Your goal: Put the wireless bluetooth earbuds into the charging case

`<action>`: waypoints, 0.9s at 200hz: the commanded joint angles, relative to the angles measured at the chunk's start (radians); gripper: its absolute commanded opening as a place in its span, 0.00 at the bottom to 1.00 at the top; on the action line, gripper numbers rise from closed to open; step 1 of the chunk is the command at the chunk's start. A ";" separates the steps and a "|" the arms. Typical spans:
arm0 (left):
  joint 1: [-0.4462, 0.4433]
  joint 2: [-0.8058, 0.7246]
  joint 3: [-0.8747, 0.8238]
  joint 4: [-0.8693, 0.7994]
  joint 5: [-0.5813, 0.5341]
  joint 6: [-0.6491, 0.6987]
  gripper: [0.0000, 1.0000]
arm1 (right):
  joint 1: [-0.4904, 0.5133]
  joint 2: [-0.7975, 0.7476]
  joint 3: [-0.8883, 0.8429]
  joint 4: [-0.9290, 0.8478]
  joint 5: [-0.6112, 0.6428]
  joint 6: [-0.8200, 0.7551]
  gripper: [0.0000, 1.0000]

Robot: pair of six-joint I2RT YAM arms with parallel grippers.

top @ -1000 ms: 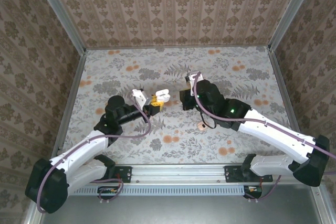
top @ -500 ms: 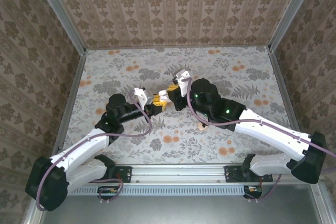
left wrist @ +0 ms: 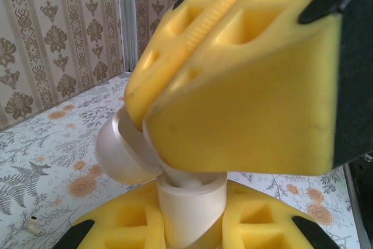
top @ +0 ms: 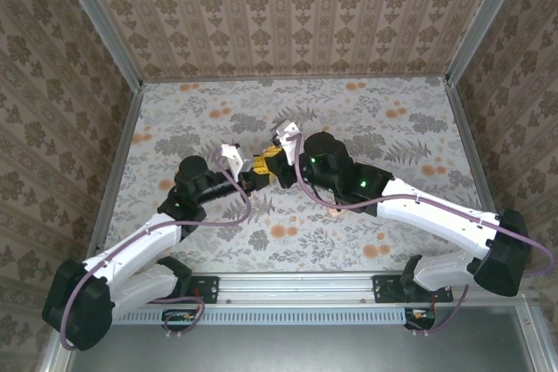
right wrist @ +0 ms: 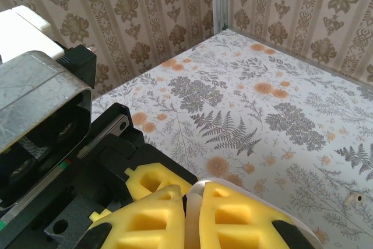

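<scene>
The left gripper [left wrist: 189, 225] and right gripper [right wrist: 192, 214] met near the middle of the floral surface [top: 410, 128]. They were well apart from the patterned walls [top: 296, 15] and the metal edge rail [top: 120, 154], with bare room on every side. From above, yellow fingers hid what they held. The left gripper was clamped narrowly on the body of the charging case [left wrist: 189, 202], and the right gripper pinched an earbud at the open case [left wrist: 119, 150]. One earbud [left wrist: 32, 224] lay on the surface, small and blurred.
</scene>
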 commanded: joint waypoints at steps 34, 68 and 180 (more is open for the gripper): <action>-0.007 -0.011 0.012 0.057 0.015 -0.029 0.00 | 0.006 0.011 0.009 0.047 -0.043 0.004 0.01; -0.006 -0.010 0.011 0.076 -0.020 -0.039 0.00 | 0.006 -0.008 -0.051 0.078 -0.070 0.006 0.01; -0.007 -0.007 0.009 0.097 -0.050 -0.052 0.00 | 0.006 -0.029 -0.067 0.043 -0.082 0.058 0.26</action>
